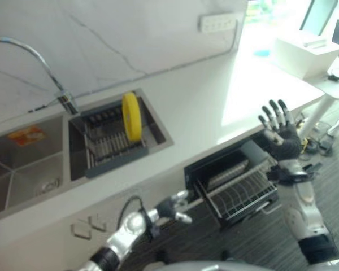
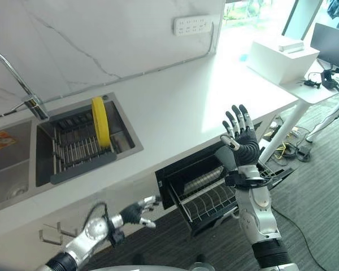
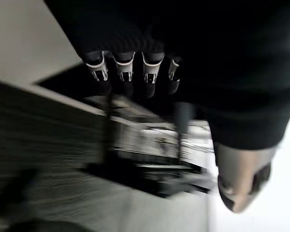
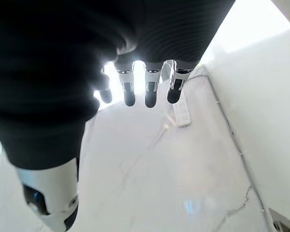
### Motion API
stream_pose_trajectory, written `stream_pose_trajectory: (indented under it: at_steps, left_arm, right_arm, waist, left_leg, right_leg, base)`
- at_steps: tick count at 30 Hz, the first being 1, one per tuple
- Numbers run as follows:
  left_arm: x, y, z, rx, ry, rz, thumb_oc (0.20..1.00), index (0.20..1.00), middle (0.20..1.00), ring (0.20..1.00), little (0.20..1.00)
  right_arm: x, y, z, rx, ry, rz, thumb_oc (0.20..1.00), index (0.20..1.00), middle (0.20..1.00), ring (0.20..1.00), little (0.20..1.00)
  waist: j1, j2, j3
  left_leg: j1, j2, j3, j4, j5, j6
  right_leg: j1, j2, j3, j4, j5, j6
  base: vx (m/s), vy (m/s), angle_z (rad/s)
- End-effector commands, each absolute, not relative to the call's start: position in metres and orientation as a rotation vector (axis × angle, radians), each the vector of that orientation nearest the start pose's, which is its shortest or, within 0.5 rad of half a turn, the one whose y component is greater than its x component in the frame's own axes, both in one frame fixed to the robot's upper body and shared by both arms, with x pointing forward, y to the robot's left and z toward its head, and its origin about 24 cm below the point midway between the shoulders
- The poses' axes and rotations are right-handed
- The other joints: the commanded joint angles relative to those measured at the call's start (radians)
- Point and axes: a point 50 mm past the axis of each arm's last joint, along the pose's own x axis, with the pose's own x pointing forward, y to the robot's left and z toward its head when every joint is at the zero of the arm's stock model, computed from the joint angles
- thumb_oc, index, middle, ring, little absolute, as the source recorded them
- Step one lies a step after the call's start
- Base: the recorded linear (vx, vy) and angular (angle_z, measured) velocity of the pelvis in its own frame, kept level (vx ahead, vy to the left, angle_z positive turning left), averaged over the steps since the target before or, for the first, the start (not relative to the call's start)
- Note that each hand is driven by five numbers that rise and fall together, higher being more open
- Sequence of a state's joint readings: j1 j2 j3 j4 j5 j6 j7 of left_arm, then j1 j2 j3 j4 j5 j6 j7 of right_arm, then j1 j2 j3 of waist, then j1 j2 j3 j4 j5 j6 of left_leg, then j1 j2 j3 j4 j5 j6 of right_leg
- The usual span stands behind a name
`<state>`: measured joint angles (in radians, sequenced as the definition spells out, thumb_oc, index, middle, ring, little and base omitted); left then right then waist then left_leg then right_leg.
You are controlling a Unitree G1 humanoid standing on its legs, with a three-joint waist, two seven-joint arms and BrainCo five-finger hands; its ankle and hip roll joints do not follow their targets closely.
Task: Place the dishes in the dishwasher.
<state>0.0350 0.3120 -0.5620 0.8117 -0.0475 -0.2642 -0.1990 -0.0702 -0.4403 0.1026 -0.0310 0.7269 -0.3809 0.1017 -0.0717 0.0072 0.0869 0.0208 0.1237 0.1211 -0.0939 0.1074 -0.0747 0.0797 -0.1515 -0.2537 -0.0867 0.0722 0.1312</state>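
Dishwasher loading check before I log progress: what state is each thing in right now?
Dishwasher drawer: open.
Wire rack: pulled out, no dishes visible.
Yellow plate: upright on edge in the sink drying rack.
Left hand: open, empty, low by the cabinet front.
Right hand: open, raised, empty.

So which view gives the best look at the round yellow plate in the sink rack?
The right eye view: the round yellow plate stands on edge in the dark dish rack, sharply outlined. The left eye view shows the same plate hazier. Both wrist views look elsewhere, at the pulled-out dishwasher rack and the white marble wall.
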Motion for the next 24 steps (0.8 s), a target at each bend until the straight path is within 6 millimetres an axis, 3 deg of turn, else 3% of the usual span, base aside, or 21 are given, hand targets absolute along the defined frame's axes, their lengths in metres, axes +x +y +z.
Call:
stream_pose_trajectory:
  at_steps: [1,3,6,13,18,24]
  left_arm:
    - [0.177,0.175,-0.111,0.559,0.605,-0.450,1.000,1.000,1.000,1.000,1.000]
    - [0.146,0.207,-0.136,0.645,0.830,-0.285,1.000,1.000,1.000,1.000,1.000]
    - [0.116,0.230,-0.150,0.693,1.030,-0.188,1.000,1.000,1.000,1.000,1.000]
    - [0.071,0.241,-0.162,0.710,1.232,-0.116,1.000,1.000,1.000,1.000,1.000]
    - [0.056,0.250,-0.163,0.684,1.305,-0.061,1.000,1.000,1.000,1.000,1.000]
    - [0.051,0.251,-0.162,0.694,1.299,-0.069,1.000,1.000,1.000,1.000,1.000]
  right_arm:
    - [0.266,-0.199,0.155,0.222,-0.587,0.290,1.000,1.000,1.000,1.000,1.000]
    - [0.272,-0.184,0.168,0.215,-0.611,0.352,1.000,1.000,1.000,1.000,1.000]
    - [0.284,-0.167,0.180,0.248,-0.617,0.342,1.000,1.000,1.000,1.000,1.000]
    - [0.301,-0.141,0.200,0.244,-0.626,0.305,1.000,1.000,1.000,1.000,1.000]
    - [0.315,-0.138,0.205,0.222,-0.584,0.263,1.000,1.000,1.000,1.000,1.000]
    - [0.325,-0.147,0.219,0.210,-0.628,0.183,1.000,1.000,1.000,1.000,1.000]
  waist:
    - [0.048,-0.004,0.025]
    - [0.078,-0.006,0.027]
    - [0.110,-0.009,0.031]
    - [0.173,-0.009,0.041]
    - [0.214,-0.013,0.046]
    - [0.260,-0.005,0.067]
  left_leg:
    - [0.020,0.014,0.030,0.040,-0.127,0.008]
    - [0.021,0.011,0.018,0.035,-0.123,0.005]
    - [0.018,0.011,0.001,0.034,-0.117,0.001]
    - [-0.005,0.009,-0.018,0.034,-0.107,0.000]
    - [-0.023,0.007,-0.031,0.042,-0.104,-0.001]
    - [-0.070,-0.001,-0.069,0.058,-0.093,-0.001]
  right_leg:
    - [0.009,-0.049,0.002,0.153,-0.193,0.030]
    - [0.020,-0.054,-0.019,0.143,-0.188,0.031]
    - [0.025,-0.059,-0.043,0.144,-0.187,0.030]
    - [0.037,-0.074,-0.092,0.147,-0.191,0.028]
    - [0.051,-0.084,-0.121,0.144,-0.192,0.028]
    - [0.044,-0.094,-0.142,0.149,-0.192,0.030]
  base:
    - [0.05,0.043,0.04]
    - [0.07,0.042,0.03]
    - [0.07,0.033,0.15]
    - [0.09,0.059,0.22]
    - [0.13,0.043,0.06]
    - [0.10,0.030,0.15]
